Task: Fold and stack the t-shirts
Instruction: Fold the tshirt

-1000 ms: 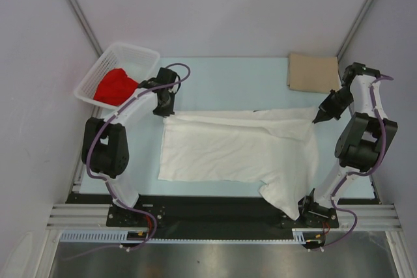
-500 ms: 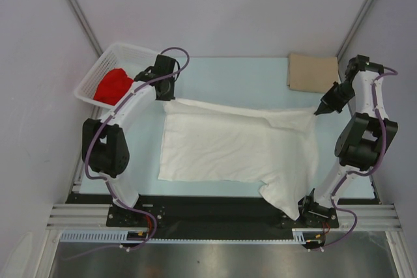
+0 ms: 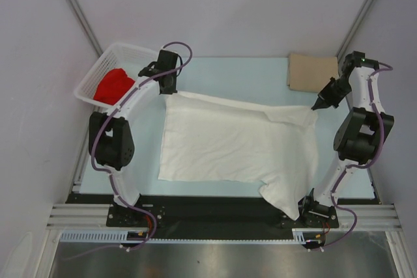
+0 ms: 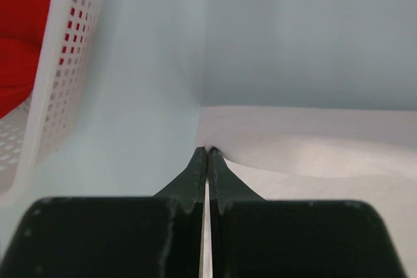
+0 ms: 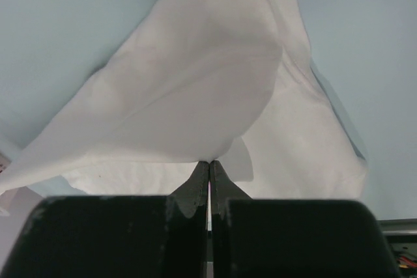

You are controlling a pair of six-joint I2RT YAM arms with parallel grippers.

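The white t-shirt (image 3: 234,144) lies flat, far edge apparently raised. Off its far-left corner the basket (image 3: 130,50) holds the red t-shirt (image 3: 112,86); beyond its far-right corner lies the tan t-shirt (image 3: 313,73). Left gripper (image 3: 168,90) and right gripper (image 3: 318,106) — closed — pinch those corners.

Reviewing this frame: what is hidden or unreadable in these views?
Left wrist view: red t-shirt cut by the left edge, screened by the basket wall.
Both wrist views: how much white t-shirt the left pincer and right pincer pinch; their shut tips cover it.
Top view: tan t-shirt's near right corner, covered by the right arm; its fold layers are too small.
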